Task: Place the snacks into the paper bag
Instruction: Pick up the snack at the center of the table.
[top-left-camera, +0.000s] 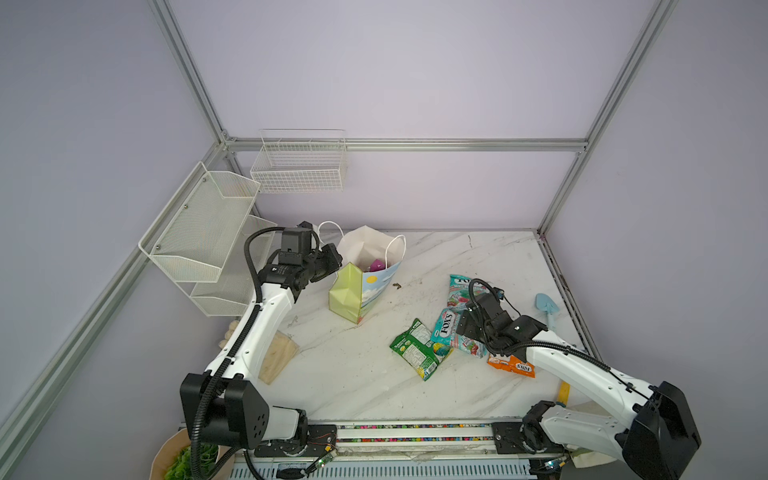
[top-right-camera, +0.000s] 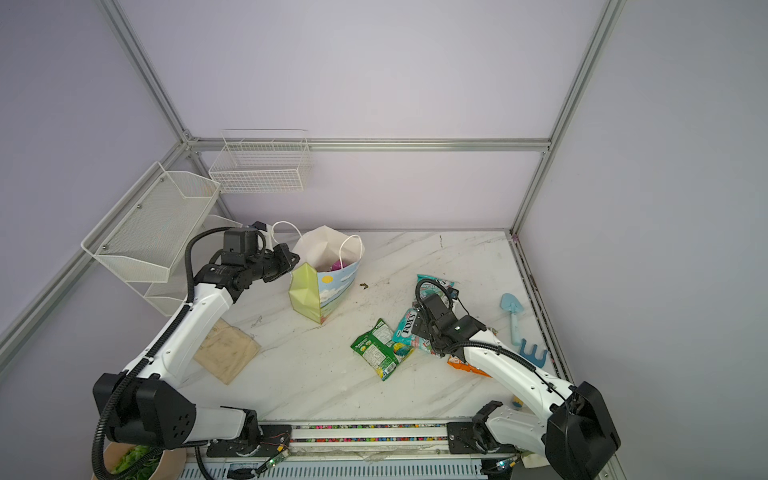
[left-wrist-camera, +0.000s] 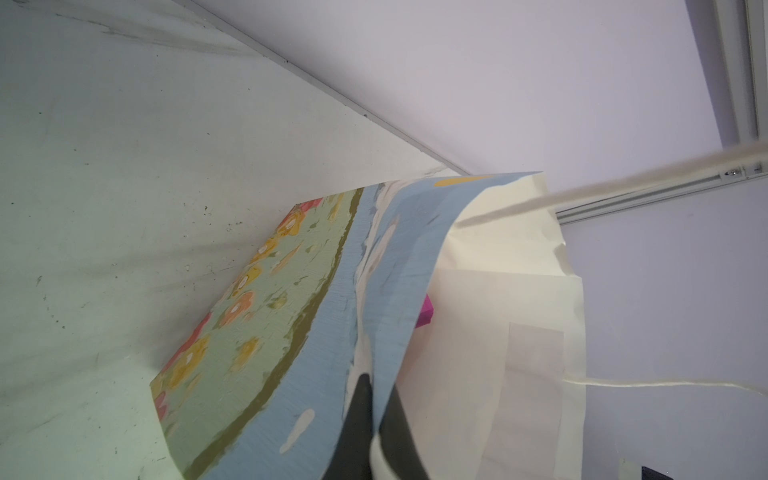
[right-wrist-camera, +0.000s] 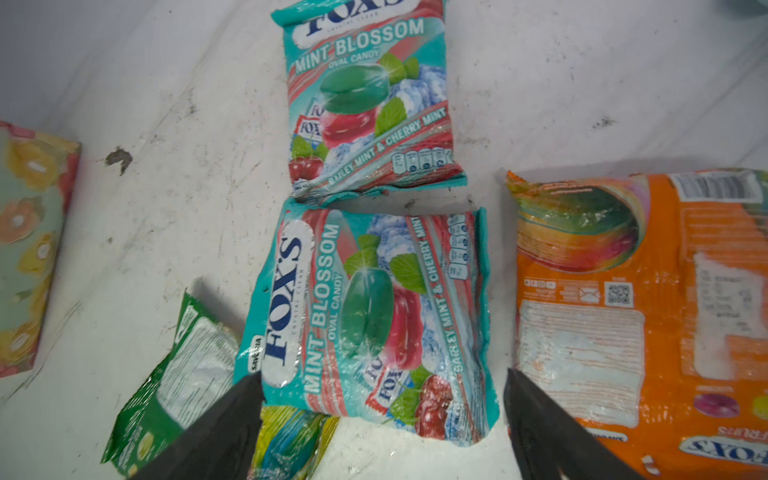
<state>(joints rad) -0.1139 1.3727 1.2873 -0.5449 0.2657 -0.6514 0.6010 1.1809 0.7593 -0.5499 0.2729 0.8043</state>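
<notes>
Snacks (top-left-camera: 444, 328): four lay on the table (top-left-camera: 353, 374) under the right gripper (right-wrist-camera: 381, 376), and the purple packet (top-left-camera: 377, 264) was already in the bag (top-left-camera: 365, 291) at the back.
Right gripper's jaws stood wide and empty, straddling the near teal packet (right-wrist-camera: 374, 316). It overlapped the green packet (right-wrist-camera: 178, 382) and lay just beside the orange packet (right-wrist-camera: 644, 311), so closing might have snagged a neighbour, or the glossy film might have slipped. Left gripper (left-wrist-camera: 376, 399) was pinched shut on the bag's blue wall; a tug could have torn the paper or tipped the bag. Near and far teal packet (right-wrist-camera: 370, 95) both read FOX'S, MINT BLOSSOM OVAL CANDY, BARLEY MINT & CHERRY MINT. The orange showed FOX'S upside down; the green's print was unreadable.
</notes>
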